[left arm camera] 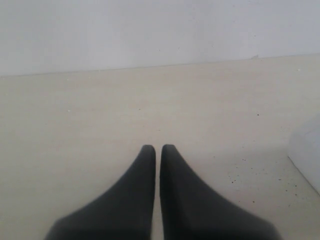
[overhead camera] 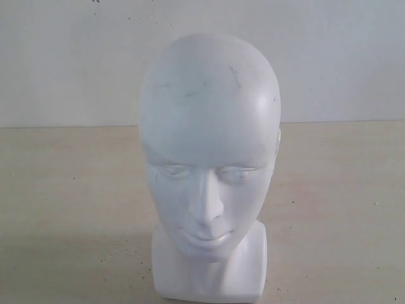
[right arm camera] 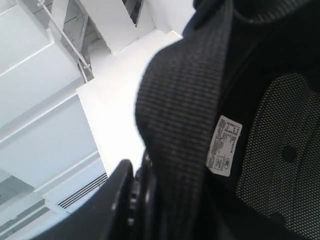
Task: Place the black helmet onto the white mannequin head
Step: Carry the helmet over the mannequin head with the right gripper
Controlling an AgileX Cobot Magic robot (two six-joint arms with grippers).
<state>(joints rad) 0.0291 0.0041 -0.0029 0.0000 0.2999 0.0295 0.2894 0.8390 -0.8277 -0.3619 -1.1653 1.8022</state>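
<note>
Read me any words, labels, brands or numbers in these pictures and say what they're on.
White label inside the black helmet: printed lines and a small mark, too small and blurred to read.
No text on the white mannequin head or anywhere else.

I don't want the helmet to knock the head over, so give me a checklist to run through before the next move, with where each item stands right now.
1. Head ready: ok. The white mannequin head stands upright on the table, crown bare.
2. Grip: ok. The right end effector appears clamped on the rim of the black helmet, padded lining showing.
3. Helmet lined up over the head: cannot tell. The helmet is out of the exterior view.
4. Helmet opening facing down: cannot tell from the right wrist view.
5. Left end effector out of the way: ok. It is shut, empty, low over the table.
</note>
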